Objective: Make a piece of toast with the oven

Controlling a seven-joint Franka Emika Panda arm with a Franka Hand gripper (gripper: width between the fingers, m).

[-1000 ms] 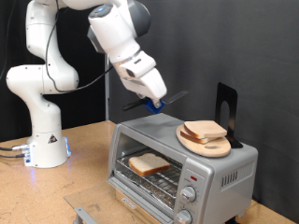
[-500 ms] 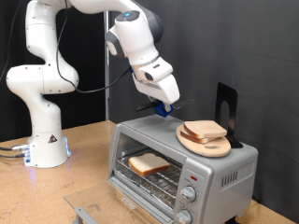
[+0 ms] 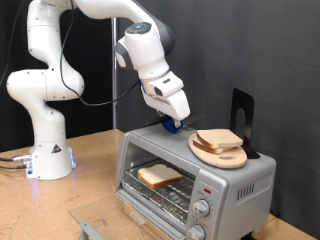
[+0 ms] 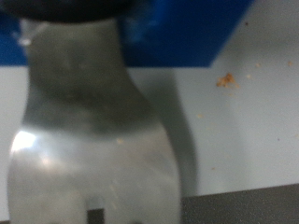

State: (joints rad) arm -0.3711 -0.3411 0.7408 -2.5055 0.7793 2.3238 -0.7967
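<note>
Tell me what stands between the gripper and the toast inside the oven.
The oven's own metal top does. The gripper is low over that top, at the exterior view's left of the wooden plate, while the toast lies below on the wire rack. From the front, the oven door appears open.

The oven (image 3: 195, 175) stands on the worktop (image 3: 90, 180), toward the exterior view's right; the robot's base (image 3: 48, 155) stands on the same worktop at the left. Inside the oven, on its wire rack (image 3: 165, 190), lies the piece of toast (image 3: 159, 176). On the oven's top, at its right end, sits a plate (image 3: 220, 153) carrying bread slices (image 3: 220, 139). The gripper (image 3: 171, 123) hangs just above the oven's top, left of the plate. Behind the plate a stand (image 3: 241, 115) rises upright.
</note>
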